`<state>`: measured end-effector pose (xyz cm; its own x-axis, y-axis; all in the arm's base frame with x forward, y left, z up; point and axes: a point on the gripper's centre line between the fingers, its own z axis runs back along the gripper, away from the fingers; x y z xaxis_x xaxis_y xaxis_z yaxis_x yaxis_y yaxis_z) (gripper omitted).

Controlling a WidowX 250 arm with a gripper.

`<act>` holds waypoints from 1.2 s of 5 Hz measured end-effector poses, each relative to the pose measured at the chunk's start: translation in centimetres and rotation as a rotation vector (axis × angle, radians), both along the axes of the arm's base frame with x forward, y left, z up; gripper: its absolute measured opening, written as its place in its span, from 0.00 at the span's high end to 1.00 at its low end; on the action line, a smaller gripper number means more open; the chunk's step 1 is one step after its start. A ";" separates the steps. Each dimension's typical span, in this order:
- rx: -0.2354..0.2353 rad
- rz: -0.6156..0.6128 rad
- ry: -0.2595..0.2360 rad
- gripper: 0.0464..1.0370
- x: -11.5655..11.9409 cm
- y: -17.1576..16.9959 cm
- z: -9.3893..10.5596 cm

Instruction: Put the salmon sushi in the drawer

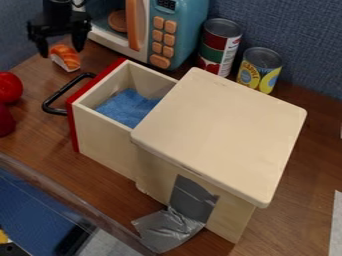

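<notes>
The drawer (103,142) stands pulled out of the cabinet (224,127), its inside in view from above. A blue cloth (130,107) lies bunched on its floor, below the rim. The red front (73,125) and black handle (57,93) face the upper left, and the cabinet top overhangs the drawer's other end. The microwave (180,32) holds a brown round thing (119,21) in its opening. Two cans (219,50) stand upright beside it, behind the cabinet.

The salmon sushi (65,59) is outside the drawer, at the upper left, near the handle and the microwave's lower edge. The gripper (61,51) is right over it, fingers spread and pointing down, one to each side of the sushi's upper end; whether either touches it, I cannot tell.

A strip of table (33,132) separates the sushi from the handle and red front. The raised walls bound the drawer's open space. Two red things (8,88) sit at the left edge, apart from the handle. Silver tape (170,232) spreads from the cabinet's side onto the table.
</notes>
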<state>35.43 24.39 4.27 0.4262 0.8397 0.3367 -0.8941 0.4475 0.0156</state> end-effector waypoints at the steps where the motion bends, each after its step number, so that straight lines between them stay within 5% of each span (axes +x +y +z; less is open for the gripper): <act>1: -0.014 -0.007 0.005 0.08 -0.4 0.7 -0.7; 2: 0.006 -0.001 0.018 0.36 -1.0 1.2 -1.3; 3: 0.021 0.012 0.011 0.48 -1.2 1.5 -1.4; 5: -0.035 -0.089 0.044 0.48 -1.6 0.9 -0.8; 6: -0.041 -0.193 0.016 0.48 -1.5 -0.2 3.0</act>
